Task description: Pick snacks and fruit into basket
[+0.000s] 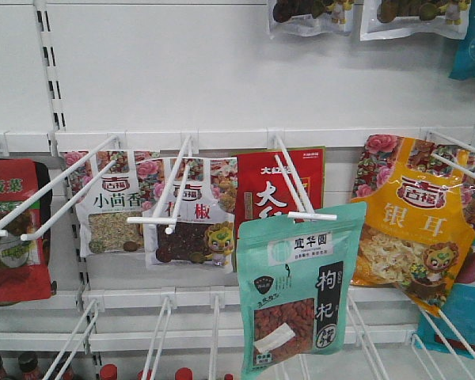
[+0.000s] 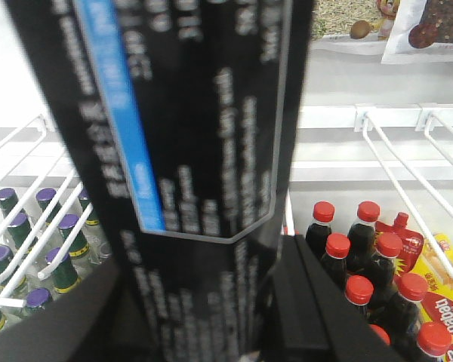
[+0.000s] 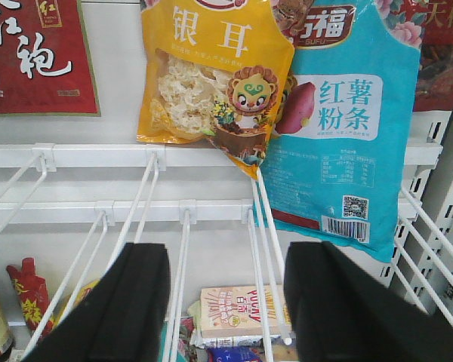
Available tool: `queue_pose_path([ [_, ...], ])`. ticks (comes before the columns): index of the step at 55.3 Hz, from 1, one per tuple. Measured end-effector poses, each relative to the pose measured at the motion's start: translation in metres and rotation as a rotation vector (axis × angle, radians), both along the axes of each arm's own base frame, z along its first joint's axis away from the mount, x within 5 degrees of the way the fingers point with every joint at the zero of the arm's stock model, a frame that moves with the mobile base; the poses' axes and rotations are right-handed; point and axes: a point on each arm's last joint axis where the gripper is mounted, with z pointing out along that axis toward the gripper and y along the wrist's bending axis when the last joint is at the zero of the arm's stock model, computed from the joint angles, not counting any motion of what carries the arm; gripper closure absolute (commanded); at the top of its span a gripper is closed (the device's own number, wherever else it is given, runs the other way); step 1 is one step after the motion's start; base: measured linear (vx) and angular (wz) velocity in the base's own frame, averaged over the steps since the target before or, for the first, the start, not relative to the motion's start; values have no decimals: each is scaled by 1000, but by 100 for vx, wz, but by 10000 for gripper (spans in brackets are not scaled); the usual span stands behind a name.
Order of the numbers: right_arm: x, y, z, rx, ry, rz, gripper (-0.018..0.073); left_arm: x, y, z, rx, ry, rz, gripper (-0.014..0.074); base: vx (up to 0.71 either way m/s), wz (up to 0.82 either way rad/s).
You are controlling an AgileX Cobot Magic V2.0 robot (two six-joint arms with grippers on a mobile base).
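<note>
Pouch of black, blue-striped plastic [image 2: 204,113] (blurred) is clamped by the left gripper [image 2: 189,317]; the right gripper [image 3: 230,264] is spread, empty, with a yellow printed pouch [image 3: 204,83] at twelve o'clock.

Light is bright and even, and shadows fall faint and soft below the hanging packs. In the front view the white back panel [image 1: 222,71] is nearly washed out, while the mint-green pouch [image 1: 297,293] reads sharp. The left wrist view is poorest: the black pack [image 2: 204,151] sits so near the lens that its print smears, though the red-capped bottles [image 2: 362,256] stay fairly crisp. In the right wrist view the yellow pouch [image 3: 211,68] is sharp with a light sheen; the right gripper [image 3: 226,253] fingers [image 3: 136,302] are dark and soft.
</note>
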Motion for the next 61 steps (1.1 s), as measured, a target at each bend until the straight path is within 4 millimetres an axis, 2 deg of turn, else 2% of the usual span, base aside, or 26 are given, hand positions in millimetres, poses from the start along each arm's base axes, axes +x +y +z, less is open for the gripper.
queue_pose_path([
  [10, 0, 0, 0, 0, -1, 0, 140, 0, 0, 0, 0, 0, 0, 595, 0, 0],
  [16, 3, 0, 2, -1, -23, 1, 106, 0, 0, 0, 0, 0, 0, 595, 0, 0],
  [31, 33, 1, 2, 60, 63, 15, -36, 0, 0, 0, 0, 0, 0, 595, 0, 0],
  [43, 62, 6, 15, 179, 95, 56, 2, 0, 0, 0, 0, 0, 0, 595, 0, 0],
  [53, 81, 16, 18, 73, 152, 215, 34, 0, 0, 0, 0, 0, 0, 595, 0, 0],
  [61, 93, 27, 14, 77, 170, 345, 34, 0, 0, 0, 0, 0, 0, 595, 0, 0],
])
